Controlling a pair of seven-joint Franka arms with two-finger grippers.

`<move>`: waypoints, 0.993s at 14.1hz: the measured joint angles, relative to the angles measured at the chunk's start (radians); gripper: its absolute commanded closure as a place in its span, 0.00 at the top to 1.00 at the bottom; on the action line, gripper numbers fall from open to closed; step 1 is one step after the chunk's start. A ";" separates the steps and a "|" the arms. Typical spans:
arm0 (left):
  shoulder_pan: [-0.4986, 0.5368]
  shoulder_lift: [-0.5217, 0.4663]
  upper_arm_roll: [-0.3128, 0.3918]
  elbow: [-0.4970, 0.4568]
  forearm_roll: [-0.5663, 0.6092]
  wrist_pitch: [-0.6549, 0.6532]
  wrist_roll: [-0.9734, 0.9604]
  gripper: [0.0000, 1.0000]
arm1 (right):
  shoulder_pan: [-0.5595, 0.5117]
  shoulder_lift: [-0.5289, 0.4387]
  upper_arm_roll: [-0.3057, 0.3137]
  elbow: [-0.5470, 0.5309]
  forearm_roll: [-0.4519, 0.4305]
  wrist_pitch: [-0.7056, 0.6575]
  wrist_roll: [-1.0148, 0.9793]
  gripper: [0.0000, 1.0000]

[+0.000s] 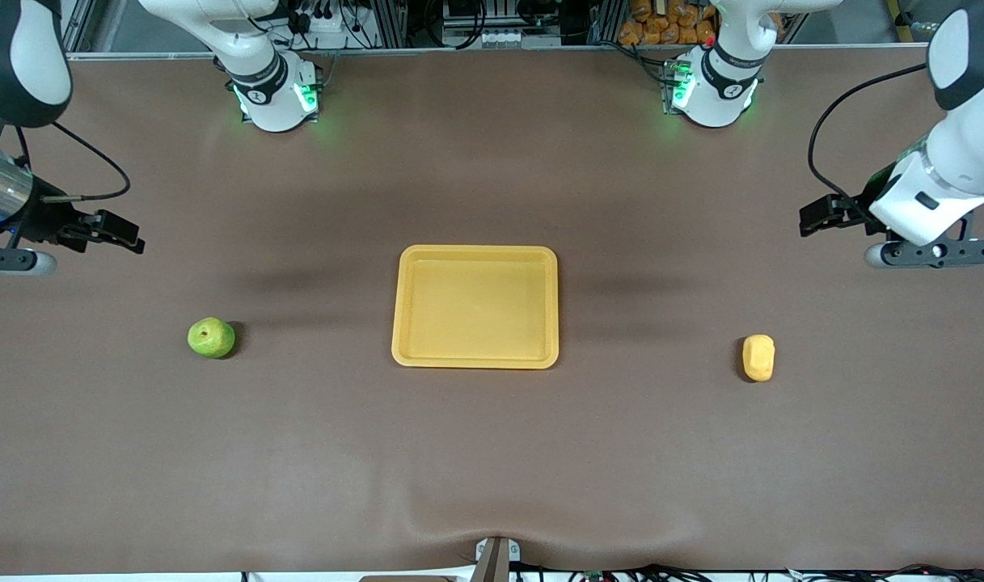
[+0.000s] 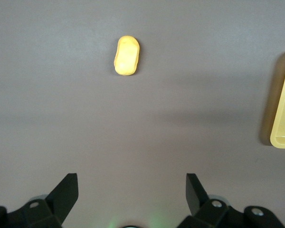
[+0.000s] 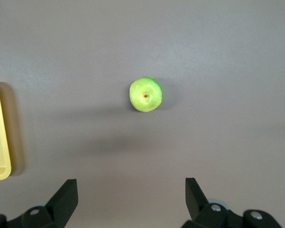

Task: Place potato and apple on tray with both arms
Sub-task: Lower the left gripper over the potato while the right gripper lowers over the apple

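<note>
- Small bumpy yellow-orange potato (image 1: 758, 357): we log it at 3 o'clock of the flat yellow-orange plastic tray (image 1: 475, 255), long axis toward the robots; left gripper (image 1: 815, 217) nearest, spread wide.
- Round green apple (image 1: 211, 337): 9 o'clock; right gripper (image 1: 121, 232) likewise spread, empty.

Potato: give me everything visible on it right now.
The potato is a small yellow-orange oblong lump, smooth-looking with slight bumps, apparently plastic. It lies flat on the brown table toward the left arm's end, well apart from the tray. Nothing touches it but the table. The left wrist view shows it whole, out ahead of the open left gripper, not yet grasped.
</note>
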 measured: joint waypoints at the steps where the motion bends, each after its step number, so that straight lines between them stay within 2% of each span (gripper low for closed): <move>1: 0.000 0.001 0.000 -0.021 0.001 0.026 0.004 1.00 | 0.000 0.000 0.000 -0.017 0.000 0.023 0.000 1.00; 7: 0.000 0.017 0.000 -0.146 0.001 0.197 0.029 1.00 | 0.001 0.001 0.000 -0.137 0.000 0.180 0.000 1.00; 14: 0.001 0.128 0.000 -0.167 0.012 0.351 0.046 1.00 | 0.010 0.043 0.003 -0.299 0.000 0.449 0.000 1.00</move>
